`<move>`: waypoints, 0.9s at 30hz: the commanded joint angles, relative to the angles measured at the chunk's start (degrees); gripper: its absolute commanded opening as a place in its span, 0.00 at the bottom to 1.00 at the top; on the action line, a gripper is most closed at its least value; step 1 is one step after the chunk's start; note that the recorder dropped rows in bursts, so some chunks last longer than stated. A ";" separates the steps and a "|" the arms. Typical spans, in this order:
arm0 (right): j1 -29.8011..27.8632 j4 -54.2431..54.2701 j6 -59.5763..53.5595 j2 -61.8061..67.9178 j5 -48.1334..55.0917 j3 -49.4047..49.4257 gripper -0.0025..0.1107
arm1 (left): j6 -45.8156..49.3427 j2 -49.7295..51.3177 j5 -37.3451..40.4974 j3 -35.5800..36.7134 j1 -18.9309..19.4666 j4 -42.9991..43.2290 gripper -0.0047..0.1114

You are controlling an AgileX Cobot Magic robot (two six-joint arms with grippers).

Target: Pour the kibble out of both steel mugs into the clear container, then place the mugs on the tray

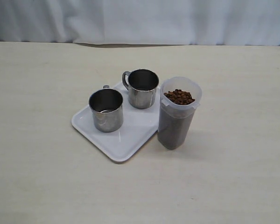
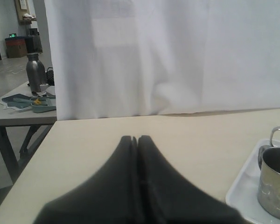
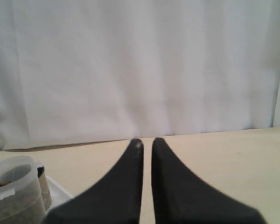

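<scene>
Two steel mugs stand upright on the white tray (image 1: 125,141): the near one (image 1: 106,110) and the far one (image 1: 143,88), both looking empty inside. The clear container (image 1: 176,123) stands on the table against the tray's right edge, filled to near its rim with brown kibble (image 1: 179,97). Neither gripper shows in the exterior view. My left gripper (image 2: 137,138) is shut with its fingers touching and holds nothing; a mug (image 2: 275,186) and the tray (image 2: 242,193) lie off to its side. My right gripper (image 3: 147,141) is shut to a thin slit with nothing in it, and the container (image 3: 14,191) sits apart from it.
A white curtain (image 1: 140,21) hangs along the back of the beige table. In the left wrist view a second table (image 2: 18,114) with a metal bottle (image 2: 35,72) and clutter stands beyond the table's edge.
</scene>
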 commanded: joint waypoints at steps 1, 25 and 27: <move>-1.16 -0.66 -1.49 -0.17 1.95 0.29 0.07 | 0.11 -0.11 -0.15 0.18 0.12 -0.31 0.04; -1.16 -8.51 0.54 -0.17 6.21 0.29 0.07 | 0.11 -0.11 -0.15 0.18 0.12 -0.31 0.04; -1.16 -8.51 0.54 -0.17 6.21 0.29 0.07 | 0.11 -0.11 -0.15 0.18 0.12 -0.42 0.04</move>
